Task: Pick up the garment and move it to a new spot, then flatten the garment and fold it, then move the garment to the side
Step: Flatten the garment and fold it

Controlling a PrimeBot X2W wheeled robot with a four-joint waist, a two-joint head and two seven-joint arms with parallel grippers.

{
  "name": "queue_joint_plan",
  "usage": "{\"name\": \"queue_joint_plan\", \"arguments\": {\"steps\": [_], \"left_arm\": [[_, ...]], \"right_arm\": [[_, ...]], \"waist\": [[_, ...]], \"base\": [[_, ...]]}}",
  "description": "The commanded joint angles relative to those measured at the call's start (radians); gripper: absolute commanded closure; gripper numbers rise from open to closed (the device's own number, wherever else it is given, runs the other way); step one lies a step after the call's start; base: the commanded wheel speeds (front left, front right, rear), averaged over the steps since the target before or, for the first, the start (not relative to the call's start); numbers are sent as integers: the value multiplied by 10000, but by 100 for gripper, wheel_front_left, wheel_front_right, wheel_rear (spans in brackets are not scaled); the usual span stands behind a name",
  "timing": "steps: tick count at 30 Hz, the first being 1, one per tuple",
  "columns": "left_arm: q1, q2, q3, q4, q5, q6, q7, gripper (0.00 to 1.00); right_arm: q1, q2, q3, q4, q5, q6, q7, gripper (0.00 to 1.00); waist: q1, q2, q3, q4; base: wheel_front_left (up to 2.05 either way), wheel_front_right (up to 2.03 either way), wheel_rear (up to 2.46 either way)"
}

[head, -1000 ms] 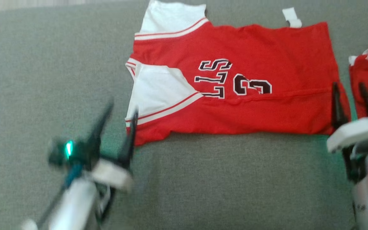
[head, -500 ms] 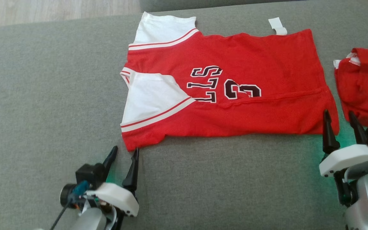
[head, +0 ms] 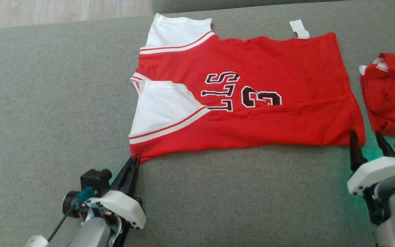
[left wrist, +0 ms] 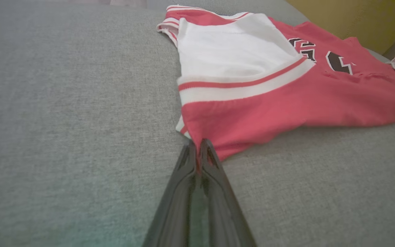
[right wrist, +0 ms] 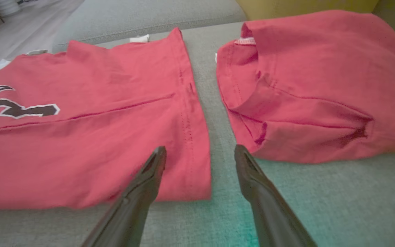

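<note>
The garment [head: 269,68] is a red jersey with white shoulder panels and dark lettering, spread flat and sideways on the grey cushion [head: 53,103]. My left gripper [head: 134,158] is shut on its near left corner; in the left wrist view a sliver of red cloth [left wrist: 286,99] sits between the closed tips of the left gripper [left wrist: 197,142]. At the near right corner my right gripper [head: 367,135] stands open. In the right wrist view the right gripper [right wrist: 200,151] straddles the hem of the garment [right wrist: 81,144], one finger over the cloth and one over bare cushion.
A second red garment [head: 393,99] lies bunched just right of the jersey, [right wrist: 321,85] close to my right finger. A white tag [head: 299,28] pokes out at the far edge. Wooden floor [head: 46,13] shows beyond the cushion's far left edge.
My left gripper has closed its fingers on the jersey's near left corner. The right gripper has stayed open beside the near right corner, shifting only slightly.
</note>
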Motion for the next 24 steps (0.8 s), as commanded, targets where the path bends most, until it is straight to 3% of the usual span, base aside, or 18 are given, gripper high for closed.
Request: {"name": "queue_joint_plan", "arguments": {"steps": [1,3,4,5,7,17,24], "left_arm": [[-160,308,244,-280,0,-20,-88,100],[-136,366,206,-377,37,0,-96,100],[-123,392,188,-425,50,9,-90,100],[-113,412,170,-475,65,23,-91,100],[-79,460,154,-576,83,62,-101,100],[388,688,52,-1235,158,289,-105,100],[1522,844,-102,-2180,159,653,91,100]], "right_arm": [[-35,-228,72,-190,5,-7,163,0],[-50,-257,18,-84,16,-7,461,0],[-62,-279,10,-53,34,-7,559,8],[-68,-299,-4,-23,70,-7,644,51],[-79,-338,36,44,174,-7,864,100],[296,-631,165,-314,455,-7,1411,100],[1478,-1087,179,-1154,821,-7,1659,100]], "waist": [[0,0,0,55],[0,0,6,129],[0,0,7,160],[0,0,8,196],[0,0,-3,249],[0,0,-315,459],[0,0,-797,696]], "base": [[0,0,0],[0,0,0],[0,0,0],[0,0,0],[0,0,0],[0,0,0],[0,0,0]]}}
